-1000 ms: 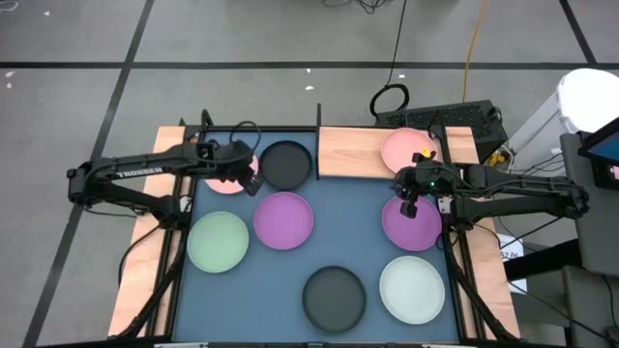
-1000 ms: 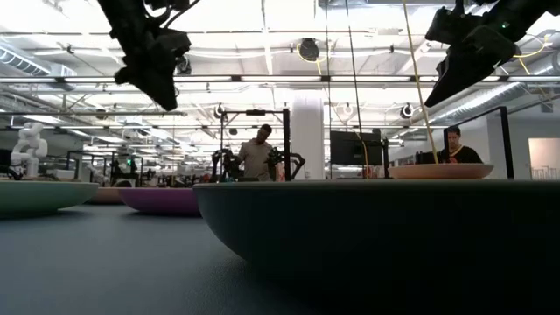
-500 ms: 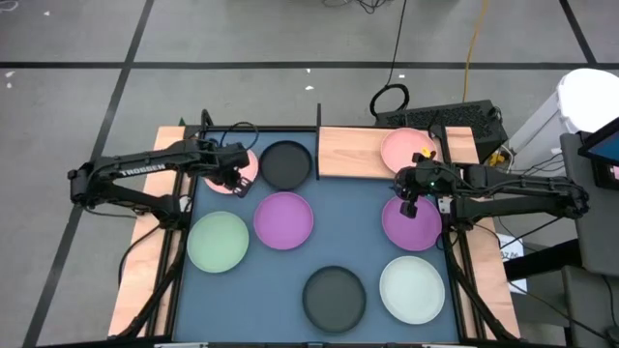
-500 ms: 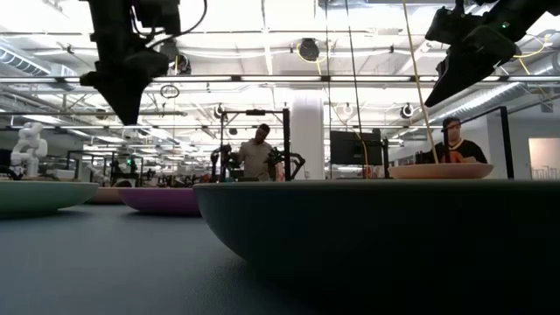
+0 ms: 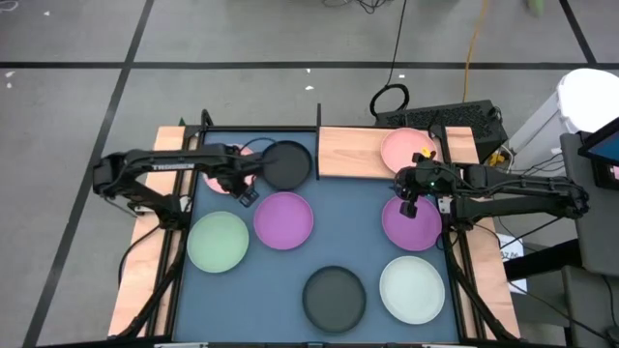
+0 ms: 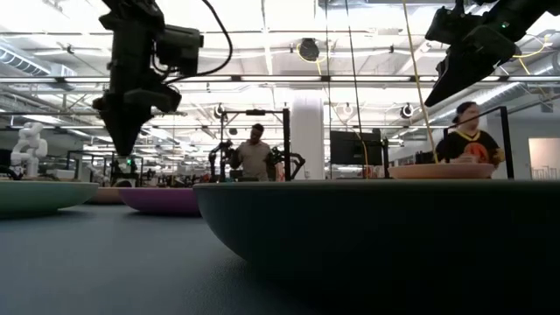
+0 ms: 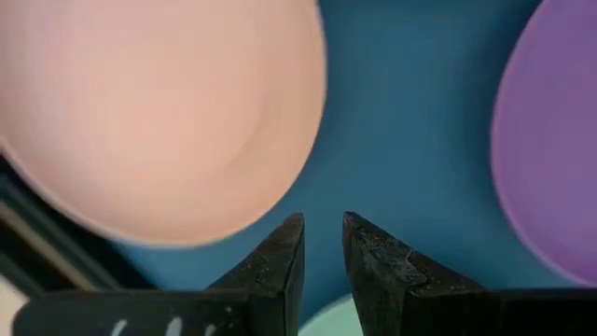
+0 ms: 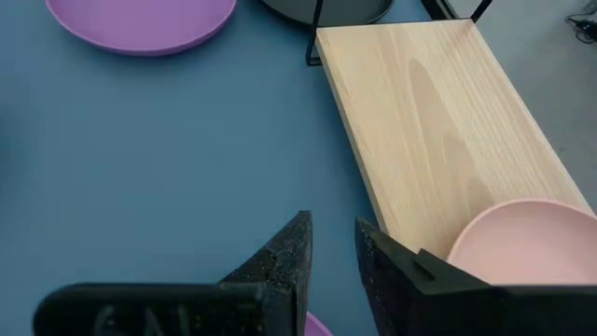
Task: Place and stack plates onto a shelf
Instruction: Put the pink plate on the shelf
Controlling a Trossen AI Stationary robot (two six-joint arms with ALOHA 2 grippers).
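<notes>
Blue mat (image 5: 290,266), matte and smooth, covers most of the table in the high view.

Shelf (image 5: 358,151): pale wooden board with straight grain, rectangular, at upper centre-right of the high view along the mat's top edge. One pink plate (image 5: 406,148) rests on its right end.

Plates on the mat, all round, shallow, smooth plastic: second pink plate (image 5: 221,180) at upper left, partly under the left arm; black plate (image 5: 286,164) just beside it; purple plate (image 5: 284,219) at centre; green plate (image 5: 218,241) at left; second purple plate (image 5: 411,222) at right; second black plate (image 5: 335,297) at bottom centre; white plate (image 5: 412,289) at lower right.

Left gripper (image 5: 246,192): above the mat between the pink, black and purple plates; fingers narrowly parted, holding nothing, as its wrist view shows.

Right gripper (image 5: 407,204): over the upper edge of the right purple plate; fingers narrowly parted, empty.

Low view only: both grippers hang clear above the plates; a large workshop hall with two people lies beyond. Right wrist view only: the shelf's grain and thick edge.
</notes>
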